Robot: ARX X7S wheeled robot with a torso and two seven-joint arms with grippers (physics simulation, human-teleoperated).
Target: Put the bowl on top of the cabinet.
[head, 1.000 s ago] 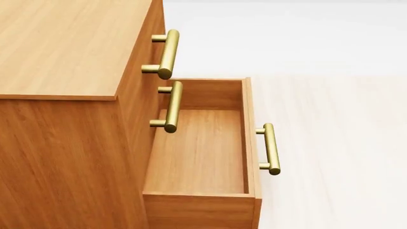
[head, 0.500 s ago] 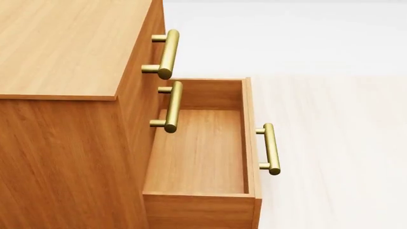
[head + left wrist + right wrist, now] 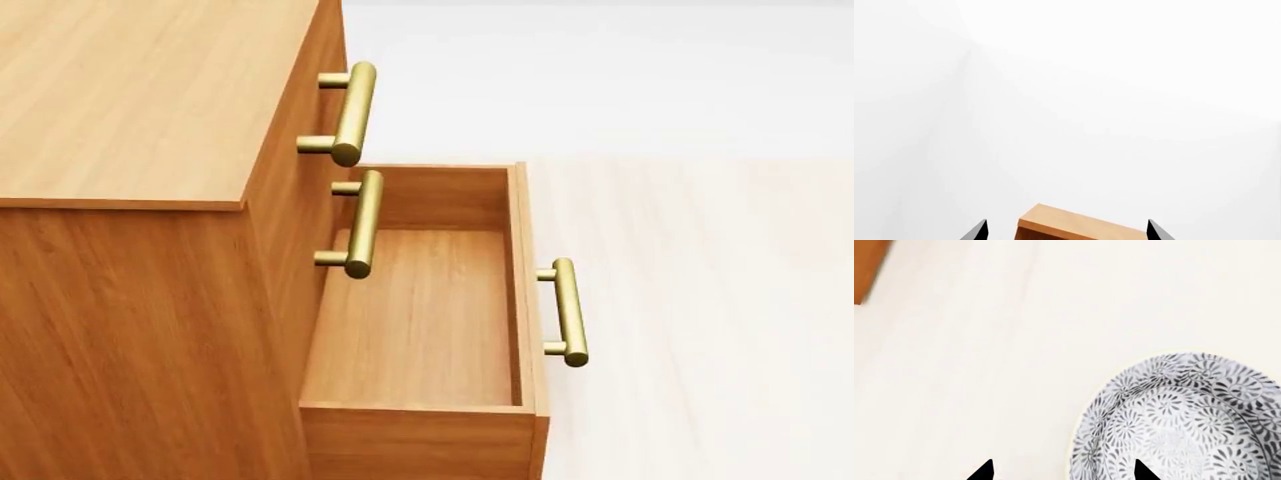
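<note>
The bowl point(image 3: 1181, 420), white with a dense grey floral pattern, rests on the pale floor in the right wrist view. My right gripper point(image 3: 1063, 472) hangs open above it. One fingertip lies over the bowl's rim and the other over bare floor. The orange-brown cabinet point(image 3: 147, 90) fills the left of the head view, its flat top bare and its lowest drawer point(image 3: 420, 320) pulled out and holding nothing. Neither the bowl nor either gripper shows in the head view. My left gripper point(image 3: 1067, 234) is open, with a corner of the cabinet point(image 3: 1081, 227) far beyond its tips.
Brass bar handles point(image 3: 350, 110) stick out from the cabinet's front, one on the open drawer's face point(image 3: 570, 312). Pale floor point(image 3: 707, 300) stretches to the right of the cabinet. An orange cabinet edge point(image 3: 867, 265) shows in the right wrist view, away from the bowl.
</note>
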